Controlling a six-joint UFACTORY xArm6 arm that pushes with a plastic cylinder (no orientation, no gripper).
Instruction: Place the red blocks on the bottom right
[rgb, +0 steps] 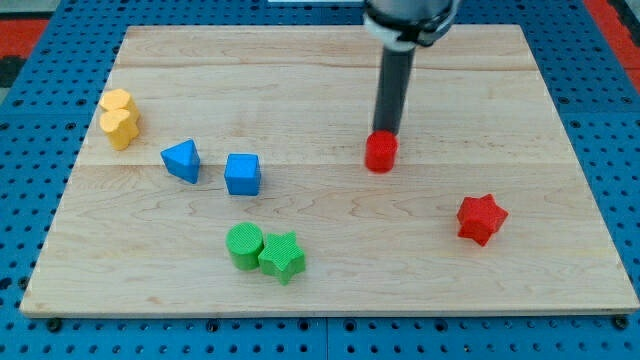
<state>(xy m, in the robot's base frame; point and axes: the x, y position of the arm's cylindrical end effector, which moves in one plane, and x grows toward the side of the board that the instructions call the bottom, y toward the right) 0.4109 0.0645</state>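
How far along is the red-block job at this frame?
Done: nothing fully, though the red star already sits right of centre. In hand: my tip rests against the top side of the red cylinder, mid-board. Left: both reds to the board's bottom-right corner.

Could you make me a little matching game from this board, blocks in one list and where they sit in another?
Things:
1. yellow block
2. red star
3. red cylinder
4. green star

Places:
A. touching my tip, near the board's middle
B. far at the view's left
C. toward the view's bottom right
D. against the green cylinder, near the view's bottom

Pairs: 1-B, 2-C, 3-A, 4-D
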